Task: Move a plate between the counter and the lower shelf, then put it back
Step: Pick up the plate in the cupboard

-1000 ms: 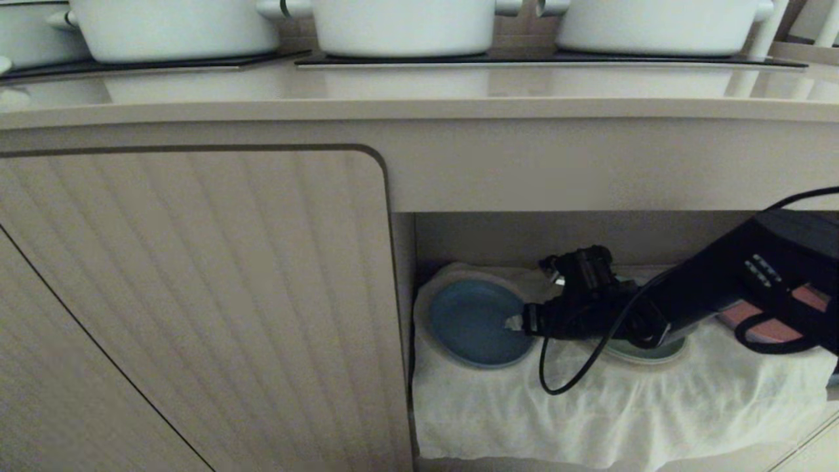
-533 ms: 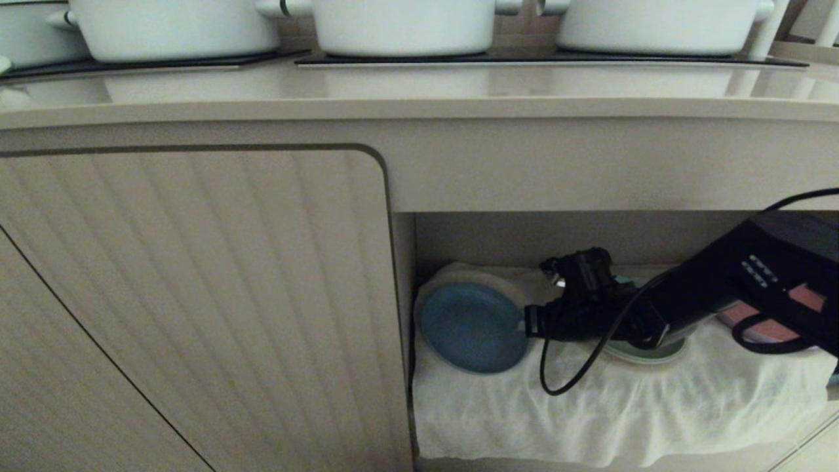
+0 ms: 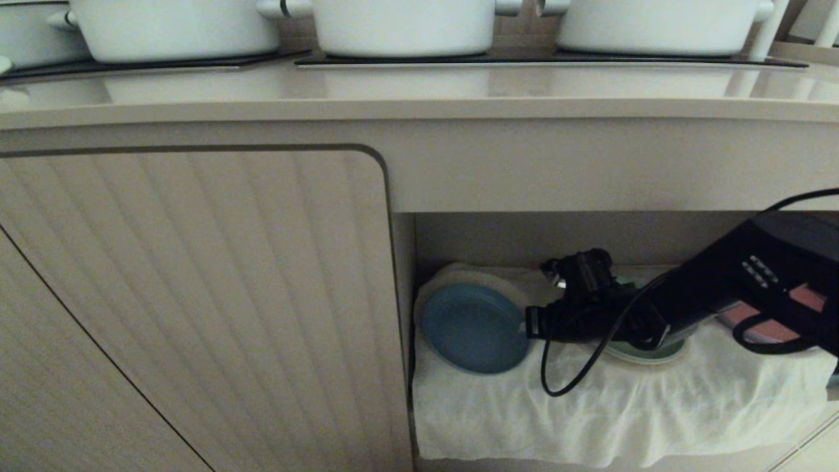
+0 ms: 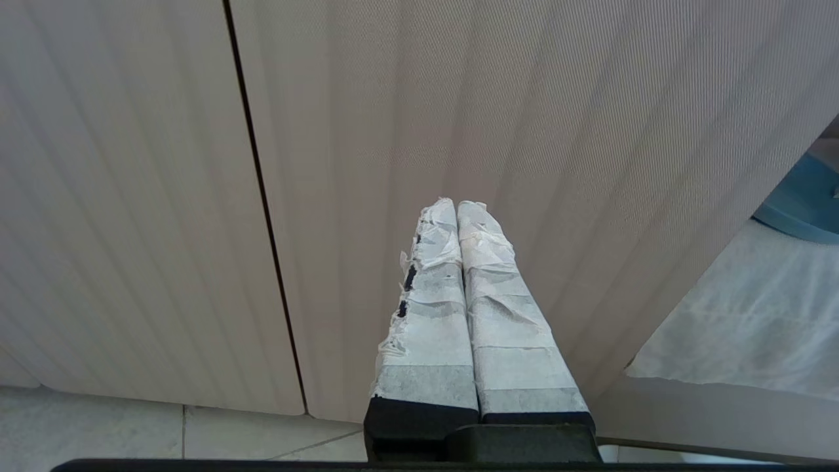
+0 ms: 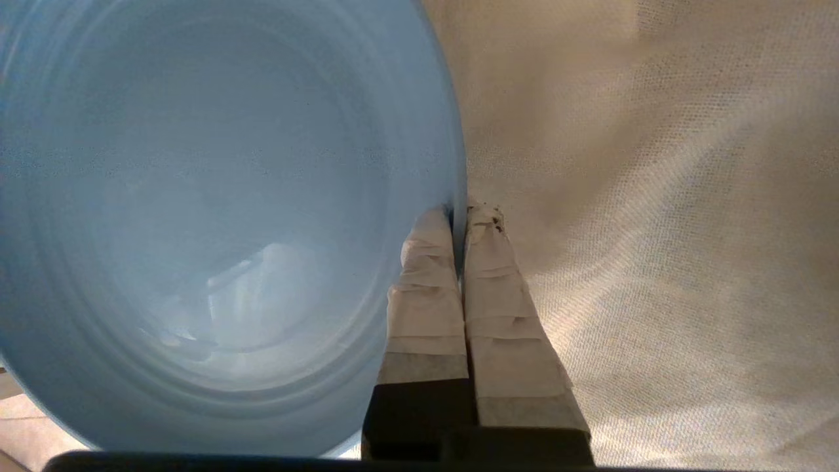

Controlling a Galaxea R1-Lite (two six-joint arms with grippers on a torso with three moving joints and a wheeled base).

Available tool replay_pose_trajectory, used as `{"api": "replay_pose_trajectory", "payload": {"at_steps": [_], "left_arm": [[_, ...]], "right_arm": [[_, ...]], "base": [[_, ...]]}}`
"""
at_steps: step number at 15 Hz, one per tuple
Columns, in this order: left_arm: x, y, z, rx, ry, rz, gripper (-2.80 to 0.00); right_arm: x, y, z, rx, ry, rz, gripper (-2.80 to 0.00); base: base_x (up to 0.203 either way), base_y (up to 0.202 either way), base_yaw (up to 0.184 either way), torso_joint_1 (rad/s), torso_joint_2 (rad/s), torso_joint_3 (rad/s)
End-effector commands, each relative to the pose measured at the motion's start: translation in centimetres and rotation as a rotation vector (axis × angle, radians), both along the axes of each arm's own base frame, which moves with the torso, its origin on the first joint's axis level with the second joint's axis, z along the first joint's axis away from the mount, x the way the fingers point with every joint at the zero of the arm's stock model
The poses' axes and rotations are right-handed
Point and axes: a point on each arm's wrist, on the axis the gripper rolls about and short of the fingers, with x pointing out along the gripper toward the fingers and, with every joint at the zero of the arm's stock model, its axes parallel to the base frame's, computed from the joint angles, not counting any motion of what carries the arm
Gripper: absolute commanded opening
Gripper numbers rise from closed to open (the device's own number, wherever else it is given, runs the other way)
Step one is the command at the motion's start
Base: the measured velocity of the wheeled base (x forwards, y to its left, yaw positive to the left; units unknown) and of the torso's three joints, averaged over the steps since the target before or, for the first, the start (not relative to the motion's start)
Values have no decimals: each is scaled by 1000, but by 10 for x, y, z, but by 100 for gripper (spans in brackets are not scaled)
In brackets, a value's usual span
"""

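Tilted on the white cloth point(image 3: 590, 419), the plate point(image 3: 473, 328) is sitting inside the lower shelf point(image 3: 524, 239), its rim pinched by the right gripper point(image 3: 528, 322); carrying it to the surface point(image 3: 419, 88) and returning it is remaining

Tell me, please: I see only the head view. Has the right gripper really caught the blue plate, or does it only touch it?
Observer: The right gripper is shut on the plate; one finger is inside the rim, one outside.
Operator: Is the plate flat on the cloth?
Observer: No, it is tilted; the white cloth shows behind its gripped edge.
Operator: And where is the left gripper?
Observer: The left gripper is shut and empty, facing the ribbed cabinet door.
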Motion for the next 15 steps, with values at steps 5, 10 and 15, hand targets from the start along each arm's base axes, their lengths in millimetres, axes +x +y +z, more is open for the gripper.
{"api": "replay_pose_trajectory", "payload": {"at_steps": [5,10,15], "left_arm": [[0,0,0,-1,-1,1,-280],[0,0,0,-1,0,1,-280],[0,0,0,-1,0,1,-280]], "right_arm": [[-5,-9,13,-5,25,-16,-280],[-17,-21,19,-11,44,-38,-280],[-26,-32,25,-11,46,-58,-280]], "base": [[0,0,0,0,0,0],[0,0,0,0,0,0],[0,0,0,0,0,0]]}}
